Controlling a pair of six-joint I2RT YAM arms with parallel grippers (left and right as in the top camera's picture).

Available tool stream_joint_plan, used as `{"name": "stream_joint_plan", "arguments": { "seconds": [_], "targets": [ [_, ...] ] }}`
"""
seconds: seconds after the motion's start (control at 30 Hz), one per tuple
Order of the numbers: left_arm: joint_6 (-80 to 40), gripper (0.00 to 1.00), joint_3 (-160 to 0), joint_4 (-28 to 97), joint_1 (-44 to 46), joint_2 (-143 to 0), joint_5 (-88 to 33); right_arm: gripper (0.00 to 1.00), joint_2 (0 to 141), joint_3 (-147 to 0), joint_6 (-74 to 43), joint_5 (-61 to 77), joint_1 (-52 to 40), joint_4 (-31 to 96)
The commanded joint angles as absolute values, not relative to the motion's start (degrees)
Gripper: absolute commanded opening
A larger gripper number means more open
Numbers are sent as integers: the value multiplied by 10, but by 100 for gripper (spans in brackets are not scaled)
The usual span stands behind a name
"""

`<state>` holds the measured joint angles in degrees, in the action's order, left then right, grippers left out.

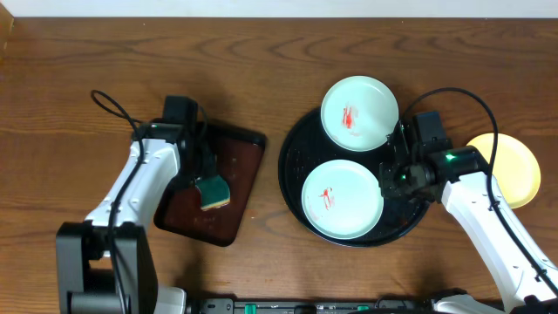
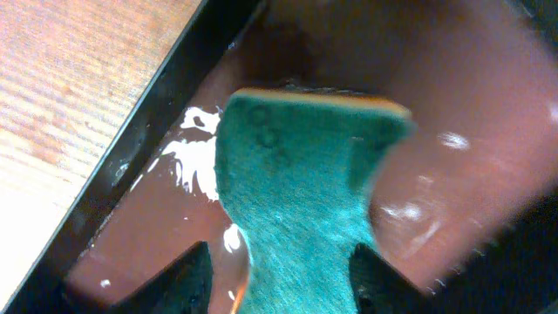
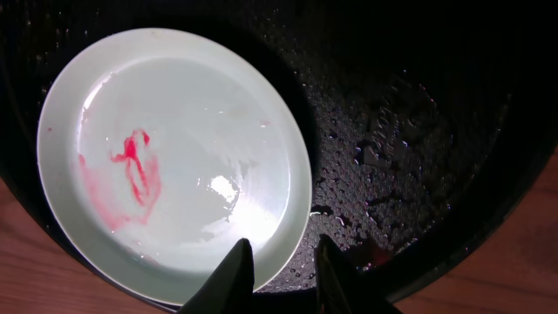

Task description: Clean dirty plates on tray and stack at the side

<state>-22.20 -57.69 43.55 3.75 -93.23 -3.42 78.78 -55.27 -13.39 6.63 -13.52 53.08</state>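
Right claw (image 3: 282,246) is narrow, hovering above the near plate (image 3: 174,148)'s right rim on the tray (image 3: 418,131); it's not pinching it.

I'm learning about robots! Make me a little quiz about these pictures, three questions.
1. True or false: the yellow plate lies on the table, off the black tray.
2. How many mint plates on that tray show a red smear? A one, B two, C three.
3. Fill in: the left tool holds a green ____ over the maroon tray.
Key: 1 true; 2 B; 3 sponge.
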Motion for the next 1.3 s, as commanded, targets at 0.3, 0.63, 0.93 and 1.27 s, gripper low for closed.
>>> {"name": "stream_joint_plan", "arguments": {
  "seconds": [0.3, 0.63, 0.93, 1.27],
  "targets": [
    [-231, 39, -546, 394, 36, -974, -63, 23, 788, -554, -132, 69, -139, 535],
    [-232, 8, -546, 372, 36, -985, -72, 22, 788, -554, -132, 69, -139, 540],
    [-230, 8, -588, 432, 36, -966, -73, 23, 788, -554, -132, 69, -139, 544],
    [-210, 17, -634, 498, 36, -911, -70, 24, 788, -554, -132, 69, -139, 547]
  ]
}}
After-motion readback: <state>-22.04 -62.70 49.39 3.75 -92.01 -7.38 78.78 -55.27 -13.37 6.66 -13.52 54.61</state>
